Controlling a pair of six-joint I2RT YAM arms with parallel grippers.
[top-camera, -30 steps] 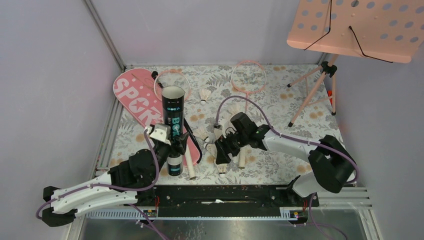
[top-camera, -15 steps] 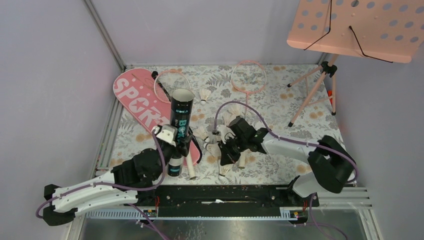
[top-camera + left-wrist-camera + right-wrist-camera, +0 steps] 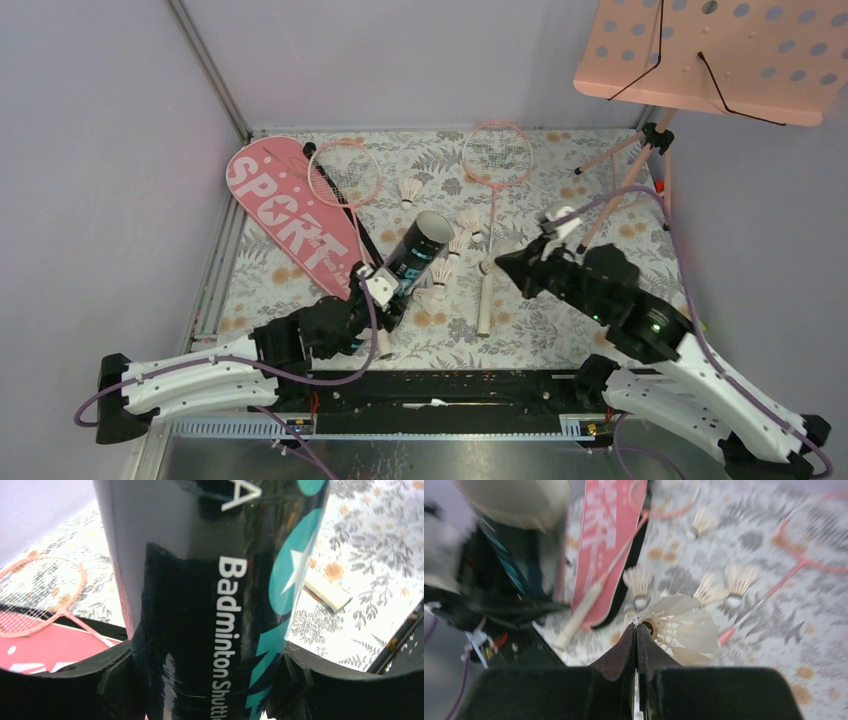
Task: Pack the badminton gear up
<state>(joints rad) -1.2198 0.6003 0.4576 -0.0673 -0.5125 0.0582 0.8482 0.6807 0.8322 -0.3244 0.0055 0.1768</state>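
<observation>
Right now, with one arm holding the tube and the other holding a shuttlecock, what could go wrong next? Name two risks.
1. The right gripper seems to pinch the shuttlecock only by its feather edge, so it may slip out or get crushed.
2. The left gripper holds the black tube tilted and gripped low. A push at its mouth could swing it and scatter the loose shuttlecocks beneath.

Between the left jaws, on glossy black cylindrical tube: white "Badminton Shuttl", cut off. Beyond them, on pink racket-shaped cover: "SPORT".
</observation>
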